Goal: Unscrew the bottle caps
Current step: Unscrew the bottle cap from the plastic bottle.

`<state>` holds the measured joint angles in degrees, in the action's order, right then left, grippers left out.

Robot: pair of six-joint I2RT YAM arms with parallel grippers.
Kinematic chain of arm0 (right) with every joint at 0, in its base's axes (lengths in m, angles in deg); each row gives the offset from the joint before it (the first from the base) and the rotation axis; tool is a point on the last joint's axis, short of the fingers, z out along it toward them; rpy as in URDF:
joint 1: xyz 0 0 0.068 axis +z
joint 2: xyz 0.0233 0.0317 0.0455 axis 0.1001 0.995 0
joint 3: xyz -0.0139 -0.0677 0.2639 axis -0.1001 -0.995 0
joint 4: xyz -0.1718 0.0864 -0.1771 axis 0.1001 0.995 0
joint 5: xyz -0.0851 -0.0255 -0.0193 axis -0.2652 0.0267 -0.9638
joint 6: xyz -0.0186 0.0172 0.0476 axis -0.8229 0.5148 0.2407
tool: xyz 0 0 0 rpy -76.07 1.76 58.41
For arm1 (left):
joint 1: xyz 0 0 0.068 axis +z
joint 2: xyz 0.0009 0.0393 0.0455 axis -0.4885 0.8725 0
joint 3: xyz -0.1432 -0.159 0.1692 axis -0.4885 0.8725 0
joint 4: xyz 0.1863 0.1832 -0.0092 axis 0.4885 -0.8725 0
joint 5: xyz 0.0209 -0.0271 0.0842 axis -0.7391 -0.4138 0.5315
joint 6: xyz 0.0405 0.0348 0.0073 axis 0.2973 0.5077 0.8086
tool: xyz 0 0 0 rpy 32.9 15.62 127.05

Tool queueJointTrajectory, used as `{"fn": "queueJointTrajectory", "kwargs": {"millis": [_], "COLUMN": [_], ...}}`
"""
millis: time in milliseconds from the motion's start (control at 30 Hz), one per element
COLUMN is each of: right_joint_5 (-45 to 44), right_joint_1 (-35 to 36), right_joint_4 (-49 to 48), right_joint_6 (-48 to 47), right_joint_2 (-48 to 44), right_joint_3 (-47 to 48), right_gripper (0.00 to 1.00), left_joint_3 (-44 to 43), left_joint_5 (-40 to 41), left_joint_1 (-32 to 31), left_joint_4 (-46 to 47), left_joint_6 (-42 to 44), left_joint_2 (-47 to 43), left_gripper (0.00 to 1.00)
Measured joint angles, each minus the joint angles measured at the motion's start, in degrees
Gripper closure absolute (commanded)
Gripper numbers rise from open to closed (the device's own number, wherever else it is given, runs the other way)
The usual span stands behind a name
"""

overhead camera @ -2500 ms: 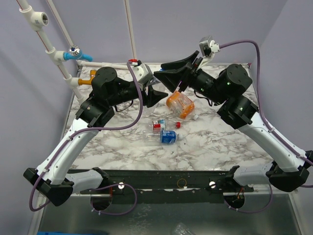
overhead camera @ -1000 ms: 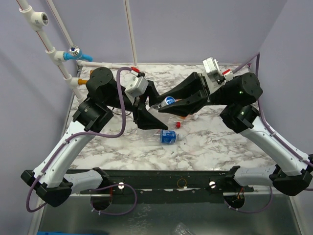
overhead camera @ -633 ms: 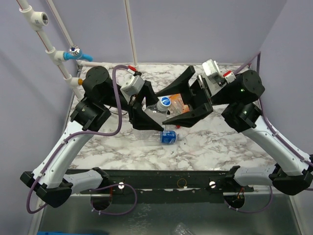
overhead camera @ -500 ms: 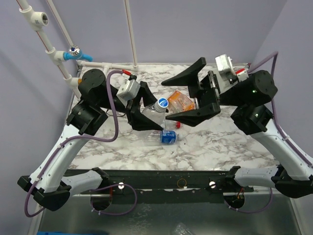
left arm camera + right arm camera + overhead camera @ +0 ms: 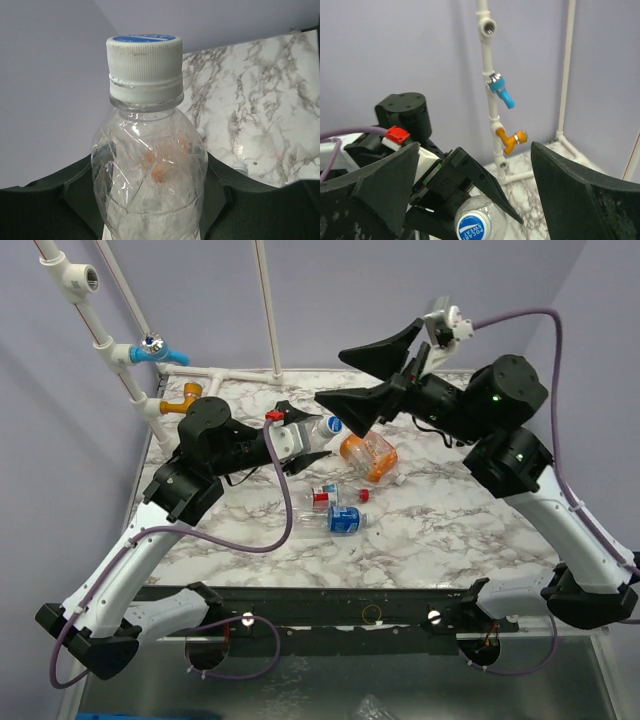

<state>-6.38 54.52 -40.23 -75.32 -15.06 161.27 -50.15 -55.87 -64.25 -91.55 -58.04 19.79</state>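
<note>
Left tool pinching the clear bottle, blue-and-white cap screwed on. Right tool spread wide, near that cap, not touching it.

clear glossy plastic bottle, ribbed white cap, smooth marble-look table

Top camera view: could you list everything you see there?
held bottle: one, clear, in left claw
blue-and-white cap: one, on the held bottle
orange bottle: one, orange, mid-table
red-labelled bottle: one, clear, nearer than the orange bottle
blue-labelled bottle: one, clear, nearest
red cap: one, red, on the red-labelled bottle
pipes: white, far left
valves: two, blue and orange, on pipes
table: one, marbled white
left claw: black, shut on held bottle
right claw: black, open, raised over the table
</note>
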Motion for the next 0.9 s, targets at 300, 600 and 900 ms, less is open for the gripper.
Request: {"fn": "queueJointTrajectory", "kwargs": {"millis": [300, 600, 900], "right_joint_5": [-9.29, -13.22, -15.91], "right_joint_1": [0.02, 0.02, 0.02], "right_joint_4": [2.36, 0.37, -0.96], "right_joint_6": [4.48, 6.73, 8.04], "right_joint_2": [4.81, 4.46, 4.59], "right_joint_3": [-3.52, -4.87, -7.39], "right_gripper": [0.27, 0.37, 0.63], "left_joint_3": [-0.09, -1.49, -2.36], "left_joint_5": [11.04, 14.56, 15.02], "left_joint_1": [0.00, 0.00, 0.00], "left_joint_4": [1.03, 2.51, 4.13], "left_joint_6": [-4.57, -12.09, -16.96], "left_joint_2": [2.43, 4.17, 4.59], "left_gripper": [1.00, 1.00, 1.00]}}
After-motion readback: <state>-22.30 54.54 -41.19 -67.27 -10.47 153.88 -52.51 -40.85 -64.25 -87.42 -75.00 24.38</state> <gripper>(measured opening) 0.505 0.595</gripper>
